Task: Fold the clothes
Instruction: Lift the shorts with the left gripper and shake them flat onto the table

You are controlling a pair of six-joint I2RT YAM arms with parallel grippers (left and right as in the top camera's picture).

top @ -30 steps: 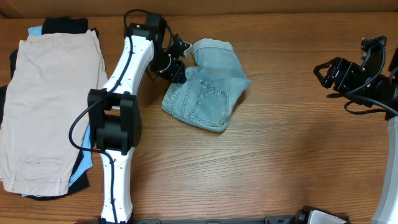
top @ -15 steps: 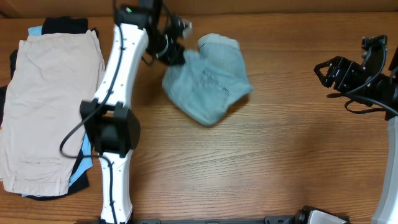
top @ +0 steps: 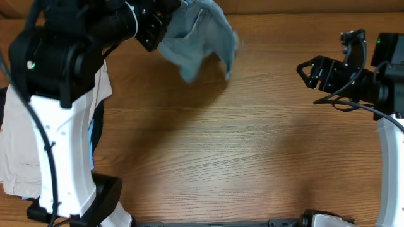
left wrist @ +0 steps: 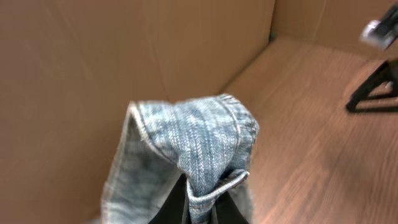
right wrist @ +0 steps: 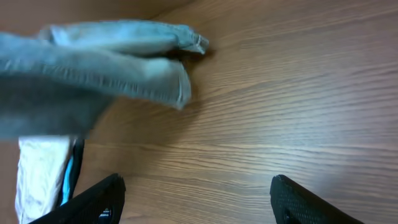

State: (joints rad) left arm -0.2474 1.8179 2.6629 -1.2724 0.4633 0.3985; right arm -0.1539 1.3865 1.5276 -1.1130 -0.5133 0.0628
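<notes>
A: Start at the left gripper [left wrist: 200,204]. What's in it?

B: Its jaws are clamped on a bunched edge of the denim shorts [left wrist: 193,137]. A stitched seam wraps around the pinch. It may be a hem or the waistband, but the wrist view is too tight to say.

A: And the rest of the garment?

B: It hangs in the air from that one pinch, clear of the table [top: 252,157], up near the far edge. It's blurred from overhead, so it's probably swinging.

A: Then I'd let it settle and lower it slowly, so the free end touches the wood first and the cloth lays out flat rather than in a heap.

B: Agreed. A single grip point makes it droop in a twist. The right gripper [top: 310,79] has its fingers spread and holds nothing, well apart to the right. It could take an opposite corner.

A: Anything to avoid?

B: The beige garment [top: 16,151] lying at the far left, and the cardboard wall [left wrist: 74,62] behind. Set it down mid-table.
</notes>
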